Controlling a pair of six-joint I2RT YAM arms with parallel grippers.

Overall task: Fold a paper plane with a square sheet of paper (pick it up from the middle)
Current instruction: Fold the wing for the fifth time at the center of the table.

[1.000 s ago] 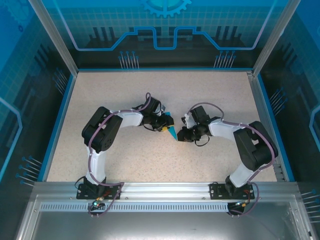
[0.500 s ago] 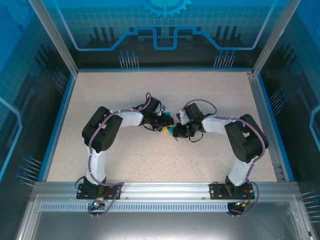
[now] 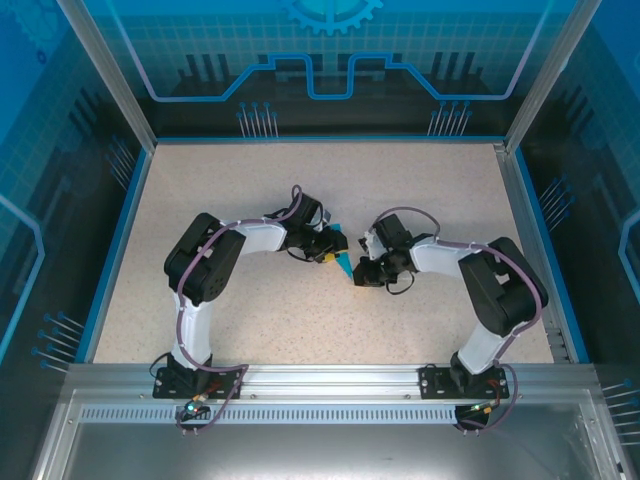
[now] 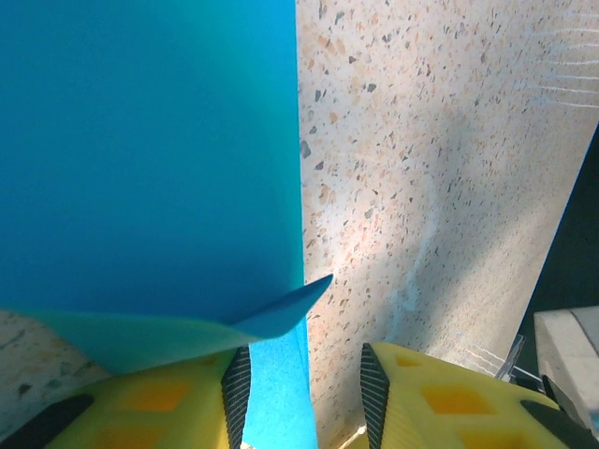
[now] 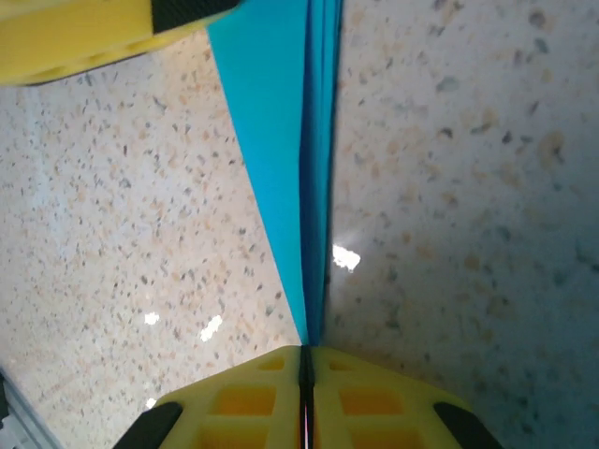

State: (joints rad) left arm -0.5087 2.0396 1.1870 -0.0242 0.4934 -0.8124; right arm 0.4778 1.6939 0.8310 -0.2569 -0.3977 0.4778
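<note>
The paper plane (image 3: 343,263), a small cyan folded dart, lies on the table between the two grippers. In the left wrist view its broad cyan face (image 4: 150,159) spreads up and left, and a narrow strip runs down beside the left pad. My left gripper (image 4: 304,374) (image 3: 331,252) is open, with bare table showing between the strip and the right pad. In the right wrist view the plane (image 5: 290,140) narrows to a sharp tip that ends in the closed jaws of my right gripper (image 5: 306,354) (image 3: 358,272). One finger (image 5: 94,37) of the left gripper shows at that view's top left.
Speckled beige tabletop (image 3: 300,180) stretches around both arms. A blue rim (image 3: 120,250) and see-through walls bound it. An aluminium rail (image 3: 330,378) at the near edge carries the two arm bases.
The right arm swung in toward the paper, then eased back slightly, and its jaws closed fully on the tip. The left arm and the paper stayed put.
</note>
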